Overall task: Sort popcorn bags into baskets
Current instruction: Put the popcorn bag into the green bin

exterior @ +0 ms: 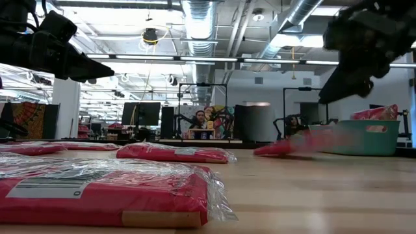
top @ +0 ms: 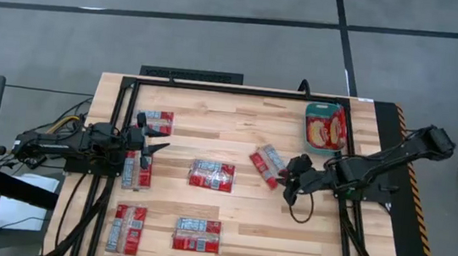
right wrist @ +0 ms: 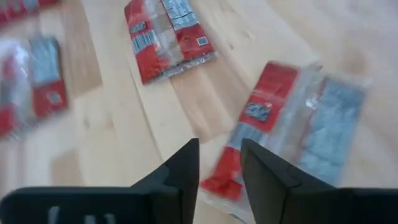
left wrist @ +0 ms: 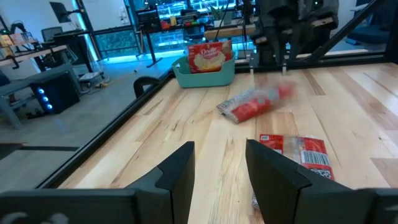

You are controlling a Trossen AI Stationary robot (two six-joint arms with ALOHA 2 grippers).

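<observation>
Red popcorn bag [top: 268, 164] beneath right gripper [top: 293, 182], jaws apart; left gripper [top: 157, 149] apart.

Red popcorn bags [top: 211, 176], teal basket [top: 310, 133], dark hands

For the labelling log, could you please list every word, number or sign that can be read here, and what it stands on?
None can be read for certain.
Bag in the bin: script word above a popcorn picture, too blurred.
Near bag: white barcode label, print too small.
Bag by the right gripper: grey panel and small label, blurred.
Middle bag: grey label, too small.
Bin: pale sticker, unreadable.
</observation>
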